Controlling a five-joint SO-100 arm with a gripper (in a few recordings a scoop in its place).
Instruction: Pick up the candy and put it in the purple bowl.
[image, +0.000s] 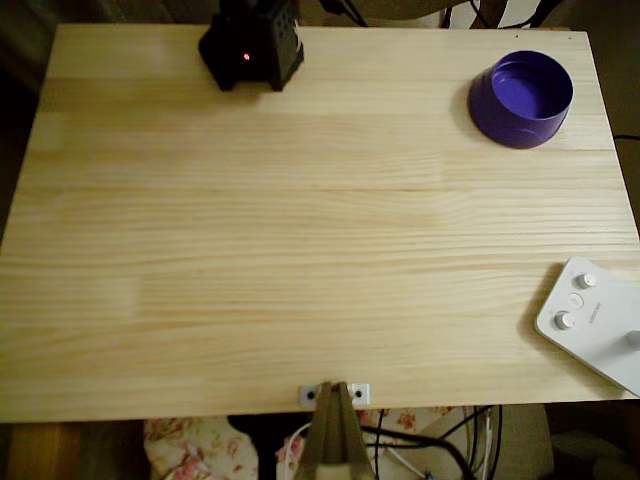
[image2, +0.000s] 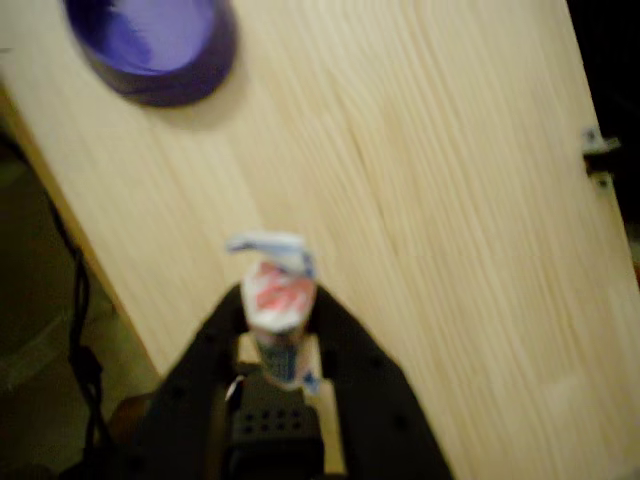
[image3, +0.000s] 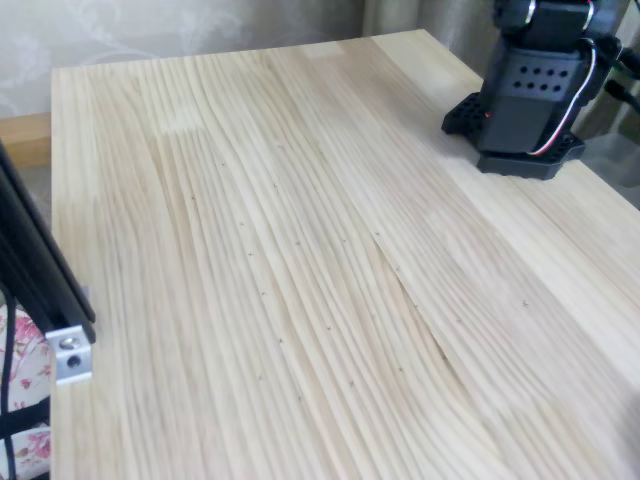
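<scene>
Wrist view | I see the gripper pinching the candy, long axis running out along the fingers | purple bowl lies ahead and left of the candy, well apart | I judge the carry unfinished.

The wrist view was blurred throughout. There the bowl was cut off by the top edge, and the lower part of the candy was hidden between the dark fingers of the gripper. In the overhead view the white device ran off the right edge. The arm's base was cropped at the fixed view's top.
</scene>
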